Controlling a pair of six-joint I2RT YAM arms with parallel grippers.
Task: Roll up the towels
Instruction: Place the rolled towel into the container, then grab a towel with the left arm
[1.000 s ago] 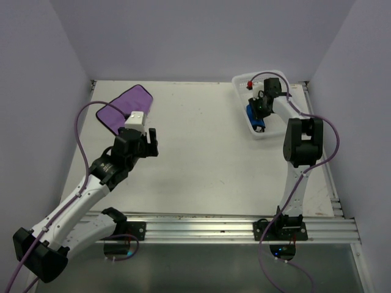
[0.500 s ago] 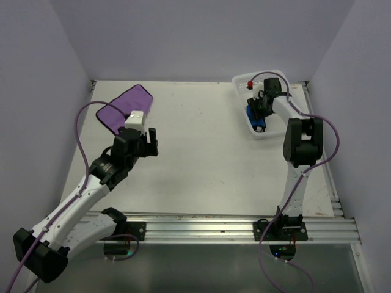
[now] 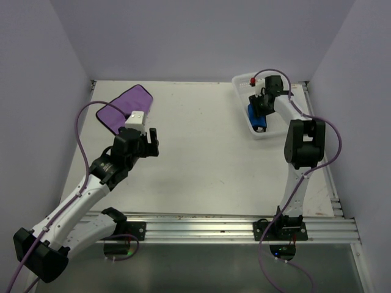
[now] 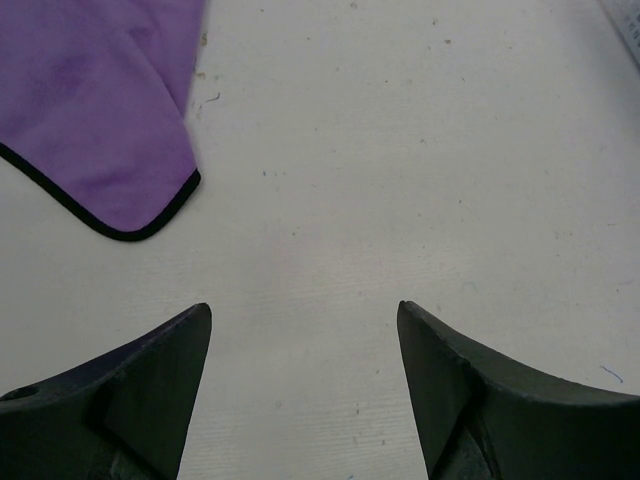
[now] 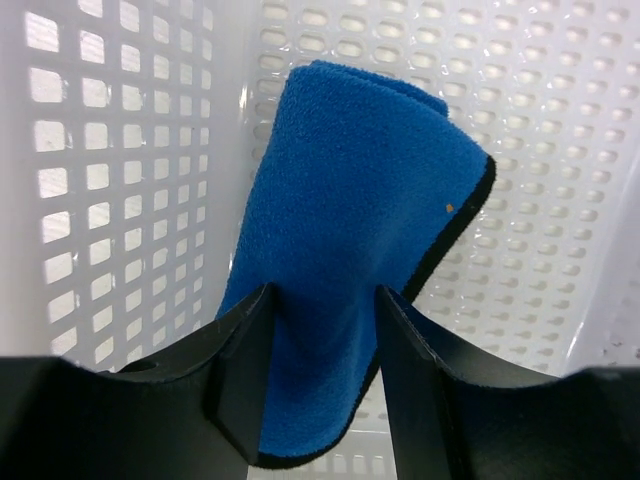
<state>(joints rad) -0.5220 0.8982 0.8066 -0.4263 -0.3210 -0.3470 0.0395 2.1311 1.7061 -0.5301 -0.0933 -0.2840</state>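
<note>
1. the right gripper [image 5: 325,290] straddles the rolled blue towel [image 5: 350,200], which lies in the white basket [image 5: 120,150] at the table's far right. its fingers are over the cloth, but it cannot be told whether they squeeze it or merely flank it.
2. the left gripper [image 4: 302,312] hangs spread over bare table [image 4: 420,150], pinching nothing. the purple towel [image 4: 90,110] lies flat and unrolled at the far left, with its hemmed corner just beyond the left finger.
3. risk: if the right fingers lift while cloth clings to them, the blue roll could be dragged up and spring loose, since nothing visible binds it.
4. risk: the purple towel looks thin and lies flat on a smooth top, so a grab at its corner could slide or bunch it instead of starting a tight roll.
5. count: two towels (one blue, one purple), one basket, two grippers, and one small red thing [image 3: 250,83] on the right gripper, too small to name.
</note>
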